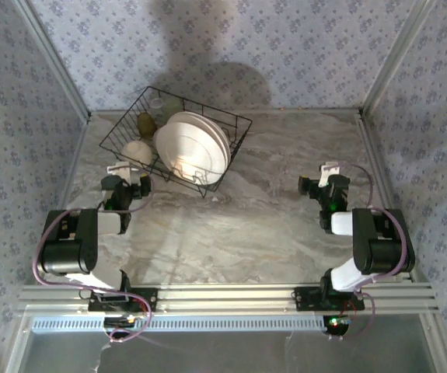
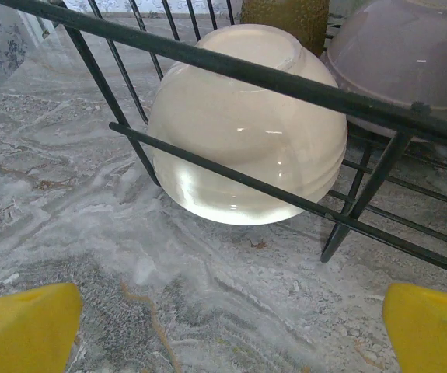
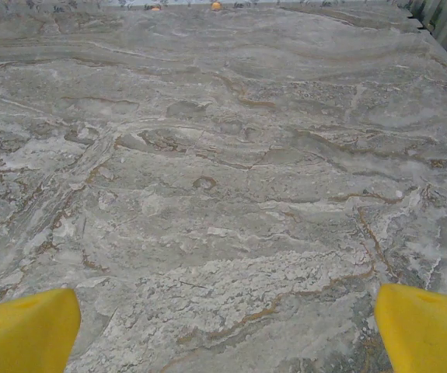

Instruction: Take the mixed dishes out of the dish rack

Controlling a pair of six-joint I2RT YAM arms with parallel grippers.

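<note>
The black wire dish rack (image 1: 239,128) stands at the back left of the marble table, holding several white-backed plates (image 1: 196,144) on edge. A cream bowl (image 2: 246,124) lies upside down against the rack's near wire side (image 2: 285,78), with a lilac bowl (image 2: 402,54) and an olive-brown cup (image 2: 285,15) behind it. My left gripper (image 1: 122,172) hangs open just in front of the rack, its yellow fingertips (image 2: 25,326) wide apart over bare table. Over on the right side of the table my right gripper (image 1: 322,177) is open too, fingertips (image 3: 425,326) spread with nothing between them.
Patterned walls and metal frame posts close in the table on three sides. The marble tabletop (image 1: 285,155) stretches right of the rack. An aluminium rail (image 1: 223,297) carries both arm bases along the near edge.
</note>
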